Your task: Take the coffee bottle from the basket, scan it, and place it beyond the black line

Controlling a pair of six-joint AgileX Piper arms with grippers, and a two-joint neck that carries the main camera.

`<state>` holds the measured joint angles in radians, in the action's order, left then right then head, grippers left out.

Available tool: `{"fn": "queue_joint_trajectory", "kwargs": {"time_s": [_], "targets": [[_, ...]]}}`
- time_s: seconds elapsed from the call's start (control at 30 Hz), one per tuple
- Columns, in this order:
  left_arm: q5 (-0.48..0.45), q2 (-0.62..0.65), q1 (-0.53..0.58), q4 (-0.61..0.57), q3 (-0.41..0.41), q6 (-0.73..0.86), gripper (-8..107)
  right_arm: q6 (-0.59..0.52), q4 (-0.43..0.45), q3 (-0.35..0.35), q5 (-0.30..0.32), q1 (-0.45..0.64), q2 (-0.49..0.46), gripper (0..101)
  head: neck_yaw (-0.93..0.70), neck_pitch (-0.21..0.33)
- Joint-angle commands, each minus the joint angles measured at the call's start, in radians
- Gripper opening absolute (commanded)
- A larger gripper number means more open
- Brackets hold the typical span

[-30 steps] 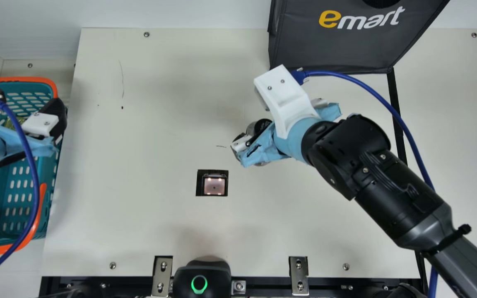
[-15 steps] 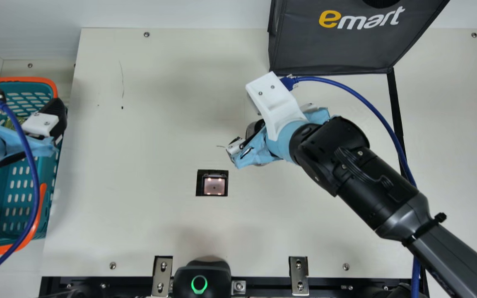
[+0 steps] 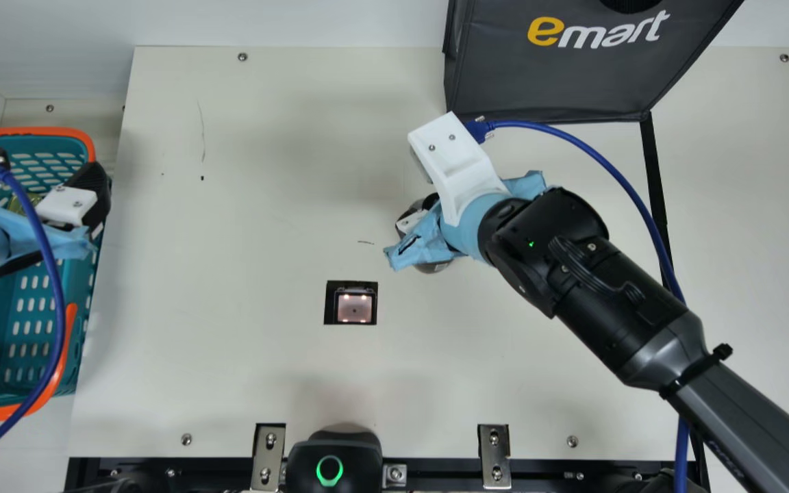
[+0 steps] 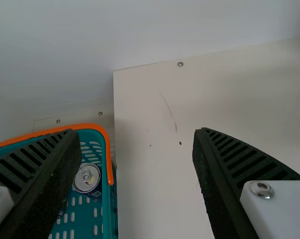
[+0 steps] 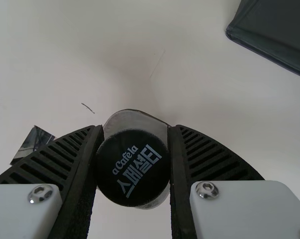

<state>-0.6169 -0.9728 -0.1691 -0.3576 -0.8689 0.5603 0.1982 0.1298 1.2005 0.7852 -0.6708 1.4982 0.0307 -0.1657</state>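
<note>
CHECKOUT SQUEEZE: The R gripper (image 5: 135,128) is clamping the coffee bottle (image 5: 133,164), its ribbed fingers (image 5: 80,149) pressing both sides of the black cap (image 5: 135,181), while the bottle is standing, apparently upright, on the cream table (image 3: 230,342), right of and a bit beyond the tabletop scanner window (image 3: 355,307). Over the last sec., the R arm (image 3: 545,253) has been edging left, & in the last half-sec. its jaws, set wide before, have been drawing in on the bottle. For the task, that prob. means the grasp is taking hold & the R side is getting ready to carry. The bottle is sitting outside the basket (image 3: 31,131), so the removal stage is looking done; whether a scan is already counting, can't tell. It is still waiting left of the black line (image 3: 655,185), so placement is pending. Next move is prob. calling for a straight lift, then a pass w/ barcode facing the window if no scan is registering, then a carry right; a high hold on the cap could be letting the bottle swing or slip. At far left, the L gripper (image 4: 136,130) is hanging above the basket, jaws wide apart & holding nothing, w/ a can (image 4: 86,177) lying below in the basket
</note>
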Motion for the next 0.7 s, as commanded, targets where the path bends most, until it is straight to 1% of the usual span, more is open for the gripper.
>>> {"fn": "queue_joint_trajectory", "kwargs": {"time_s": [0.0, 0.3, 0.67], "targets": [[0.000, 0.000, 0.000, 0.000, 0.000, 0.000, 90, -0.004, -0.003, -0.002, 0.015, 0.002, 0.003, 0, -0.003, 0.027], [0.000, 0.000, 0.000, 0.000, 0.000, 0.000, 90, -0.022, -0.009, 0.008, 0.020, 0.008, 0.000, 0, -0.003, 0.027], [0.000, 0.000, 0.000, 0.000, 0.000, 0.000, 90, -0.045, -0.004, 0.048, 0.050, 0.015, -0.013, 0, -0.003, 0.027]]}}
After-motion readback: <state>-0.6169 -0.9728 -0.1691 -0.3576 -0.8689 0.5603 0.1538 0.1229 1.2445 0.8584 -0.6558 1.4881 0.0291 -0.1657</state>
